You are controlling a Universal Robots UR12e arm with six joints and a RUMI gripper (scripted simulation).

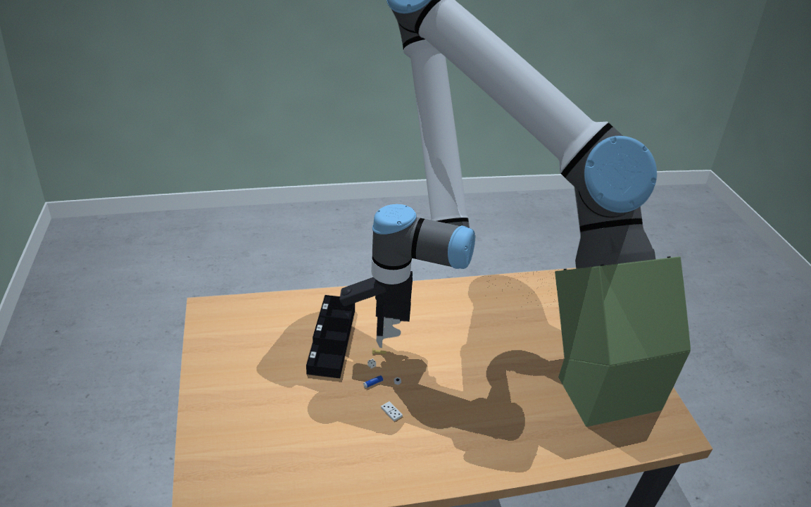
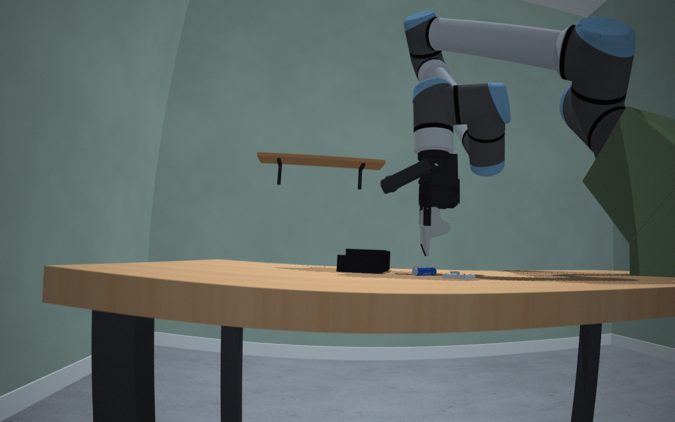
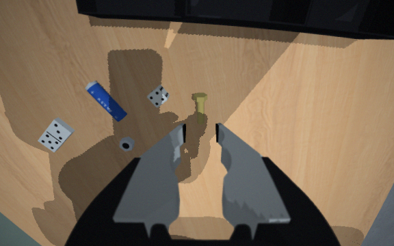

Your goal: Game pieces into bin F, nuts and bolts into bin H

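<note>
My gripper hangs a short way above the table, fingers narrowly apart with nothing between them. A brass bolt lies on the wood just ahead of the fingertips. A white die lies left of the bolt. A grey nut and a white domino lie further off. The black row of bins stands upright beyond the bolt; I cannot read its labels.
A blue battery lies between the die and the domino. A large green block covers the arm's base at the table's right end. A wooden shelf hangs on the far wall.
</note>
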